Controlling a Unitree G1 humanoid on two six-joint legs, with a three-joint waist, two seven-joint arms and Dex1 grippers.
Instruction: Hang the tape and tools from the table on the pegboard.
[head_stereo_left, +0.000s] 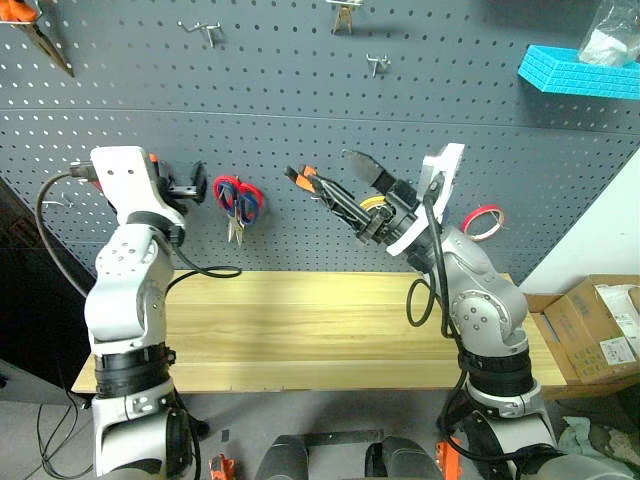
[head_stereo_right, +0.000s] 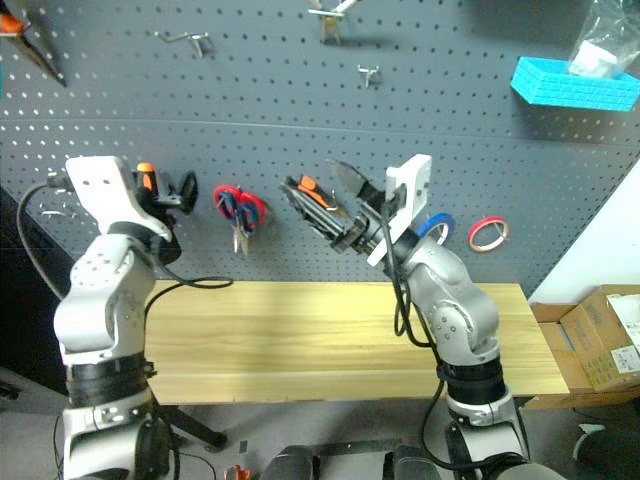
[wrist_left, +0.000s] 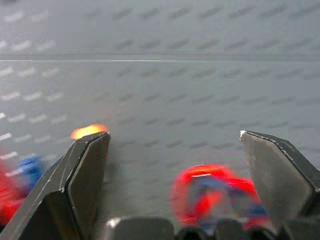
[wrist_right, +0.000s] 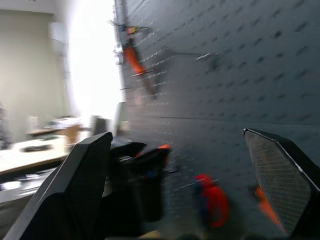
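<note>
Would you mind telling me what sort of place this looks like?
Probably a workshop or lab bench: a grey pegboard with hooks holds scissors and tape rolls, above a wooden table, with cardboard boxes beside it.

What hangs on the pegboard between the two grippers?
In the right eye view, red-handled scissors hang between the left gripper and right gripper.

Looks like a workshop. Dark grey pegboard (head_stereo_left: 300, 90) hung with red-handled scissors (head_stereo_left: 238, 203). Plain wooden desk (head_stereo_left: 310, 330) below, cardboard boxes (head_stereo_left: 590, 325) beside.
</note>
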